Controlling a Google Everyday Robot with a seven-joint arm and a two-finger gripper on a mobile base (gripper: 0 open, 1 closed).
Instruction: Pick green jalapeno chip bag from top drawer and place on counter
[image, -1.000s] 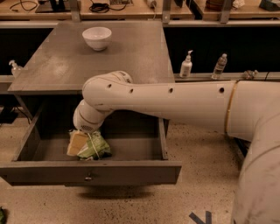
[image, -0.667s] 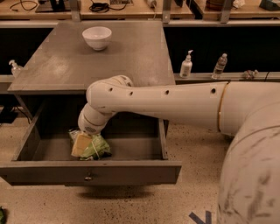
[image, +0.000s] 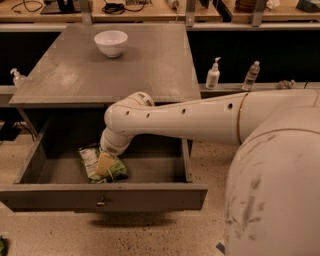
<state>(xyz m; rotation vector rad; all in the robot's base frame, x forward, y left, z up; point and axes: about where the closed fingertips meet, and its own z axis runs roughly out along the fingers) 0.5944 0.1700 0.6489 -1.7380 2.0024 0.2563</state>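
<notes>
We see the wide grey wooden top drawer (image: 150, 196) pulled fully out beneath the matte grey counter (image: 100, 75), which we take to be the reason the white jointed arm (image: 190, 120) can come in from the right and bend steeply down into it; the gripper (image: 105, 163), a pale tan piece at the arm's end, sits low inside the drawer near the front left; the crinkled light green jalapeno chip bag (image: 88, 158) lies flat on the drawer floor directly under and around it, its green and white edges showing to the left and below; the gripper appears to touch the bag, but whether it is closed on the bag we cannot tell; the bag is not yet on the counter, where a round white bowl (image: 110, 42) stands near the far edge.
</notes>
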